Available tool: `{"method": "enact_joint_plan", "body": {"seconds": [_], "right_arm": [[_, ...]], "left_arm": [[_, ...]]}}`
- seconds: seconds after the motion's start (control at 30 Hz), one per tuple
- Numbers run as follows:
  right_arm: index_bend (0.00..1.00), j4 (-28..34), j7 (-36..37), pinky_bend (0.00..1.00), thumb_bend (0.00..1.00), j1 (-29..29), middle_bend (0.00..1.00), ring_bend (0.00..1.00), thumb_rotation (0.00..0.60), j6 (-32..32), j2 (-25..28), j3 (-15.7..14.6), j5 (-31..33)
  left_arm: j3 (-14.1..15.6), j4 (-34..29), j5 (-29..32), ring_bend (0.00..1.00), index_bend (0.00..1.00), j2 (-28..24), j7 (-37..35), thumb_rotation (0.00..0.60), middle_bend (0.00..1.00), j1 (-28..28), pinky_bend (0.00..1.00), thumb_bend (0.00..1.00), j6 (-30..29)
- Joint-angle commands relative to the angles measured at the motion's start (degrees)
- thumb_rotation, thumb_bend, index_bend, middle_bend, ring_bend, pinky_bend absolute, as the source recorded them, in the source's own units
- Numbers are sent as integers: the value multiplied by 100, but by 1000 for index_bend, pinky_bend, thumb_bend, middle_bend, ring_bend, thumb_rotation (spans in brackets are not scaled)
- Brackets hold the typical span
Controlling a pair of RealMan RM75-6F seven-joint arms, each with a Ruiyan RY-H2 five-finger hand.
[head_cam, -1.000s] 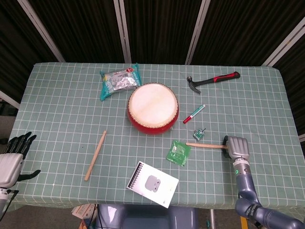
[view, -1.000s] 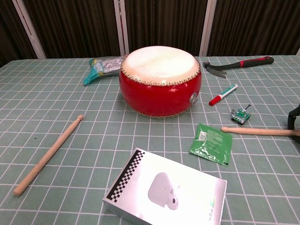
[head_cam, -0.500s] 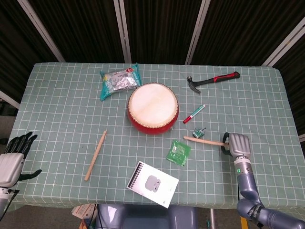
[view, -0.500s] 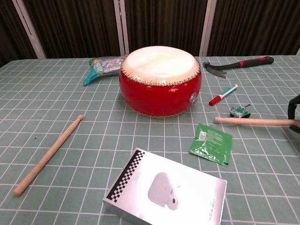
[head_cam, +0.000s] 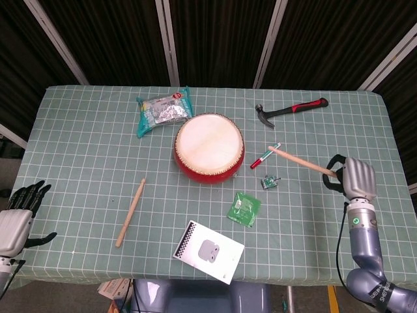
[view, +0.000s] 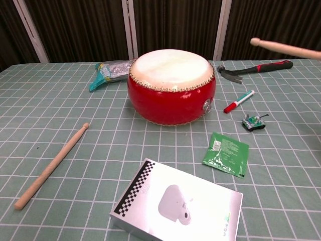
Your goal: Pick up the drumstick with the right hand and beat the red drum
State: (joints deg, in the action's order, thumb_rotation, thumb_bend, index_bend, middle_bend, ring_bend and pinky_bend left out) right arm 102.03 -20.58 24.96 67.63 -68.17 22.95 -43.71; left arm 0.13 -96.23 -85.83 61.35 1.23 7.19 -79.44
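Lifted since before — drumstick (head_cam: 301, 161) in right robot hand (head_cam: 358, 179).

a lab-like test bay — checked tablecloth (head_cam: 78, 130), dark slatted panels (head_cam: 215, 39) behind

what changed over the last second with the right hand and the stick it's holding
The right hand already gripped the drumstick and has lifted it off the table and swung it up; its tip now hangs in the air right of the red drum, not over it. The left hand, the second drumstick and the other items stayed put, except the small green circuit board, which shifted and turned a little.
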Motion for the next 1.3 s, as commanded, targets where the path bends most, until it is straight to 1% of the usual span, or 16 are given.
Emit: {"method": "enact_joint_plan", "body": {"seconds": [0.03,0.23,0.47,0.6,0.8,0.9,1.03,1.1,1.2,1.3], "right_arm": [[944,314,-106,1000,566,93,1000,1000,600,135,219,208,344],[944,479,-721,1000,566,509,1000,1000,600,267,274,315,863],[944,508,-1549,1000,567,1181,1000,1000,600,461,47,341,1394],[944,423,-1976,1000,567,1628,1000,1000,600,488,-99,430,1699],[944,176,-2370,1000,567,2132,1000,1000,600,552,-370,437,1990],[944,81,-2280,1000,566,2261,1000,1000,600,552,-446,568,2118],[944,71,-1702,1000,566,2339,1000,1000,600,490,-463,1055,2354],[944,90,-1443,1000,567,2355,1000,1000,600,470,-467,1224,2406],[944,24,-1261,1000,567,2412,1000,1000,600,444,-514,1279,2427],[944,-147,-1211,1000,566,2501,1000,1000,600,379,-664,1154,2420]], "left_arm": [[7,7,-14,0,0,-9,0,600,0,8,0,0,12],[29,35,-49,0,0,-21,0,600,0,23,0,0,36],[51,9,-14,0,0,-98,-104,600,0,69,0,0,171],[70,-71,62,0,0,-182,-174,600,0,116,0,0,332],[89,-176,116,0,0,-302,-342,600,0,183,0,0,511],[102,-190,116,0,0,-354,-441,600,0,195,0,0,554],[93,-177,110,0,0,-361,-479,600,0,206,0,0,548],[105,-183,121,0,0,-371,-506,600,0,218,0,0,592],[110,-221,151,0,0,-392,-553,600,0,245,0,0,662],[109,-248,167,0,0,-407,-562,600,0,263,0,0,697]]}}
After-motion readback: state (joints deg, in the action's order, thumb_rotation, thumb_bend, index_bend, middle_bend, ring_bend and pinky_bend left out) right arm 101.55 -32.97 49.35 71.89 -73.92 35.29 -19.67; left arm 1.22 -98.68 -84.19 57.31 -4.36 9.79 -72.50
